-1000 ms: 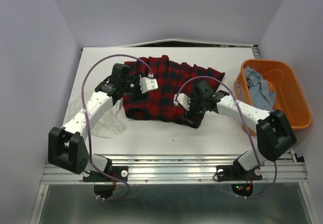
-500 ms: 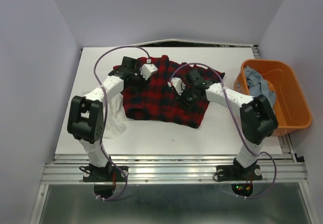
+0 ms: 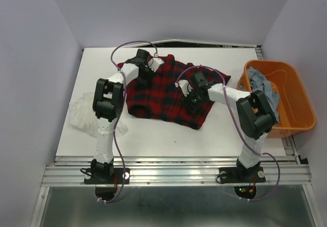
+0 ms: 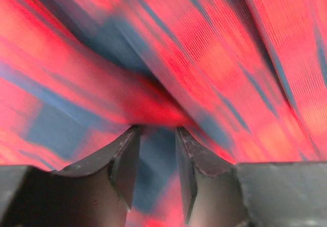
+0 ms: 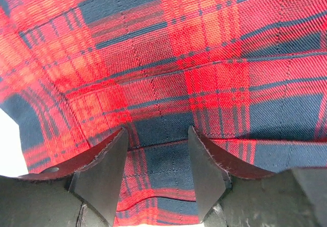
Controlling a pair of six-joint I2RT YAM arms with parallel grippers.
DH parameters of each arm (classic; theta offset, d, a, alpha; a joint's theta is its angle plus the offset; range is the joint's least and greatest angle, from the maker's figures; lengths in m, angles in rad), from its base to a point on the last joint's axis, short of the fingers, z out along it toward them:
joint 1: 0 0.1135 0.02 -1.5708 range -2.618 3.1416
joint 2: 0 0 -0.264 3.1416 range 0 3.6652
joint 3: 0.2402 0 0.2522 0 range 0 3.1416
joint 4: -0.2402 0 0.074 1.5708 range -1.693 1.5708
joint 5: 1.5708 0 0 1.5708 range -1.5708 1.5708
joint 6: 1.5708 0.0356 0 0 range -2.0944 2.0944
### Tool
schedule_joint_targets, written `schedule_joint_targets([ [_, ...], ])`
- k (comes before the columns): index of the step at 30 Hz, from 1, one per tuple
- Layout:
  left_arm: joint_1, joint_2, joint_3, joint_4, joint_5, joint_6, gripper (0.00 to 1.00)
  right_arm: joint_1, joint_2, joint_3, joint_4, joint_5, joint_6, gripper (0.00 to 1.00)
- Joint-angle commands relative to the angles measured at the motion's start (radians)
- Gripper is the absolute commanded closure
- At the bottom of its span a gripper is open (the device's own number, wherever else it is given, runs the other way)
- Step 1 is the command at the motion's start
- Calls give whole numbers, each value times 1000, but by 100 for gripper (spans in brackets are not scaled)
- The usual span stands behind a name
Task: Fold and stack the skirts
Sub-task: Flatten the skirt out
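Observation:
The red-and-black plaid skirt (image 3: 163,91) lies spread in the middle of the table. My left gripper (image 3: 145,66) is low over its far left part, jaws a little apart, with a raised fold of plaid (image 4: 153,73) right at the fingertips (image 4: 127,150). My right gripper (image 3: 192,95) is open and rests on the skirt's right half; flat plaid (image 5: 168,84) shows between its fingers (image 5: 104,168). The thin white skirt (image 3: 82,115) lies crumpled at the left table edge. The light blue denim skirt (image 3: 261,88) sits in the orange tub.
The orange plastic tub (image 3: 294,109) stands off the table's right edge. Purple cables loop over both arms. White walls close in the back and sides. A strip of white table (image 3: 168,140) lies between the plaid skirt and the near edge.
Both arms have stretched away from me: the left gripper went a little farther over the skirt's left part, and the right gripper moved a little farther onto the skirt.

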Motion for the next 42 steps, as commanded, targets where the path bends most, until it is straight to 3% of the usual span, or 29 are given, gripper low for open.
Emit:
schedule_joint_targets([
  [1,3,217,315,-143,4,-35,55,49,38,-66,-46,-243,132,44],
  [5,0,372,608,-217,33,-64,54,107,44,-52,17,-415,225,40],
  [7,0,382,655,-200,46,-72,45,118,27,0,39,-530,287,35],
  [11,7,170,447,-4,69,-98,36,59,-49,109,32,-528,320,32],
  [14,6,-33,240,99,93,-90,33,-94,-96,174,29,-520,327,33],
  [17,4,-178,96,101,142,-72,33,-193,-93,222,-38,-394,184,36],
  [22,-28,-295,-102,27,263,-44,34,-202,-53,187,-60,-181,-40,38],
  [29,-65,-283,-280,50,320,-150,37,-202,81,186,-55,-81,-132,42],
  [34,-66,-248,-347,82,319,-187,38,-202,62,77,-35,-46,-144,42],
  [37,-66,-174,-299,75,274,-193,40,-202,23,-17,-56,-72,-135,43],
  [42,-66,16,-49,7,214,-171,41,-170,-74,-192,-95,-135,-103,42],
])
